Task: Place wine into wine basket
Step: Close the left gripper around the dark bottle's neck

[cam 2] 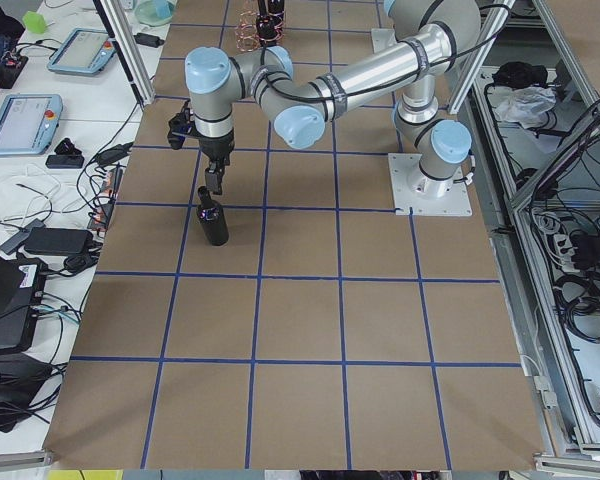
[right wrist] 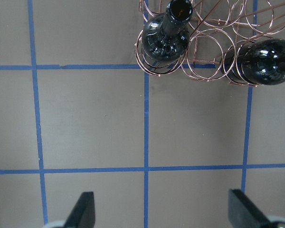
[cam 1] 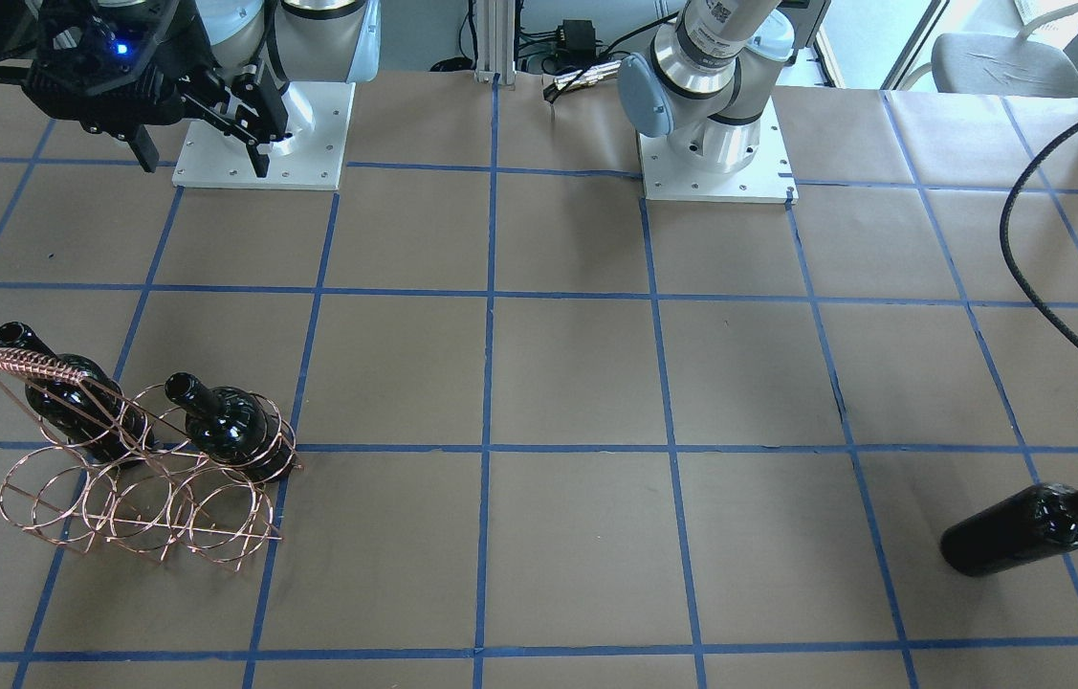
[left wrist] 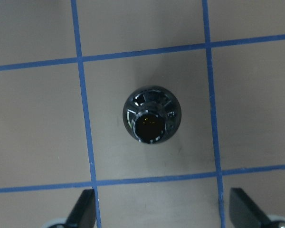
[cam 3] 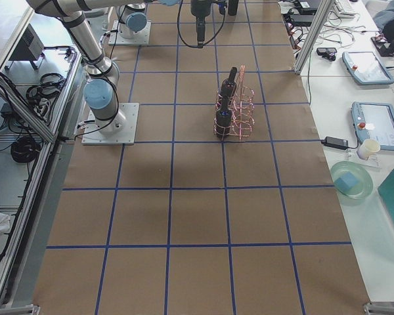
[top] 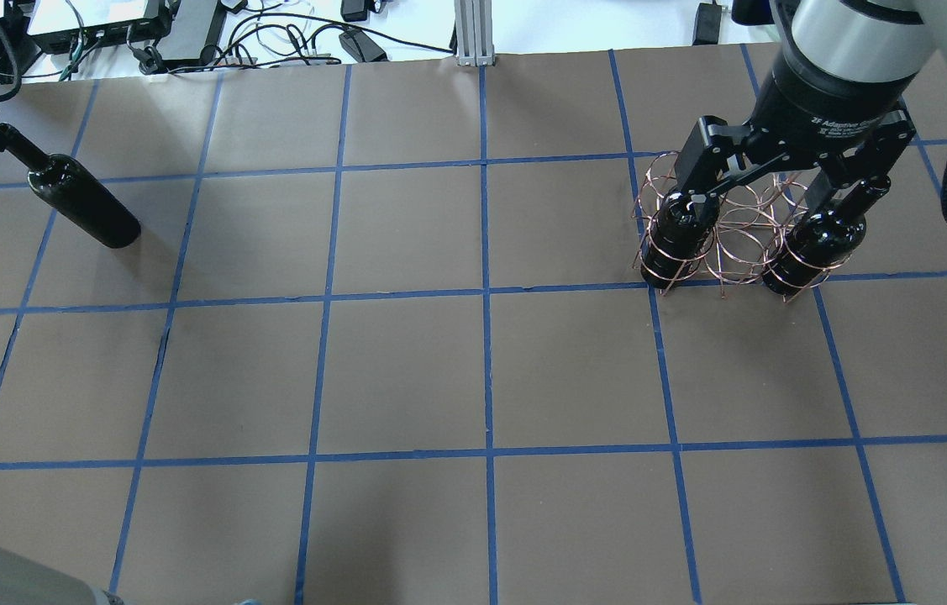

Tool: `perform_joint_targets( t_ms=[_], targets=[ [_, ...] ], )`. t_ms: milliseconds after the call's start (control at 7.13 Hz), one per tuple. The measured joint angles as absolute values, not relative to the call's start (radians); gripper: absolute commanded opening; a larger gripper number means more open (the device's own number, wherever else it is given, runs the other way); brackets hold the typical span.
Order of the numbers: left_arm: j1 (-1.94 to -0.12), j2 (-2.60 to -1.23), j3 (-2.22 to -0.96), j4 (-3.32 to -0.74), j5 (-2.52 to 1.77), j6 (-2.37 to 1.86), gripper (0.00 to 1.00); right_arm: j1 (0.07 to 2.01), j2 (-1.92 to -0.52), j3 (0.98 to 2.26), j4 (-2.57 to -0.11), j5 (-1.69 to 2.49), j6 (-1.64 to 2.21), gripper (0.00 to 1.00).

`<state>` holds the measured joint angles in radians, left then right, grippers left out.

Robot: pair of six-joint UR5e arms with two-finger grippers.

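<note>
Left wrist-mounted view looks straight down the open mouth of the wine [left wrist: 151, 118], a glossy black bottle standing upright on the brown bench [left wrist: 38, 133] inside one square of the blue tape lines [left wrist: 88, 142]. The left pincer [left wrist: 164, 211] hangs above it released, its two fingertips spread wide at the bottom edge of that view and touching nothing. From the exterior left camera the same pincer sits just over the bottle's neck, apart from the glass. This bottle stands at the far left end of the bench, well apart from the wine basket [top: 744, 225], a copper wire rack of round rings on the robot's right side. Two more black bottles [top: 679, 235] already sit neck-up in rings at opposite ends of the rack, with bare rings between them. The right pincer [top: 776, 197] hovers over bare bench on the robot's side of the rack, released and holding nothing, its fingers splayed wide.
</note>
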<state>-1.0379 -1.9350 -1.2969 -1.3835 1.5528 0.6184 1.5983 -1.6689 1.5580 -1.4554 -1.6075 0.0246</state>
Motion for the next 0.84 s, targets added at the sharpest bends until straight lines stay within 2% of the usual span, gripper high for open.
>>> perform_joint_targets(
  t_ms=[280,421,561,701,841],
  targets=[
    [-1.037,-1.993,-1.294,-1.316,1.52,0.613,1.0,1.598,-1.669,1.559,-1.454,-1.608,0.025,1.0],
    [-1.037,-2.015,-1.294,-1.293,1.512,0.608,0.94,1.598,-1.669,1.561,-1.455,-1.608,0.025,1.0],
    [-1.037,-2.033,-1.295,-1.283,1.509,0.603,0.83,1.599,-1.67,1.564,-1.455,-1.608,0.025,1.0],
    [-1.038,-2.043,-1.296,-1.28,1.508,0.602,0.83,1.599,-1.671,1.566,-1.455,-1.608,0.025,1.0],
    [-1.04,-2.047,-1.297,-1.281,1.508,0.601,0.74,1.599,-1.672,1.568,-1.455,-1.608,0.025,1.0]
  ],
)
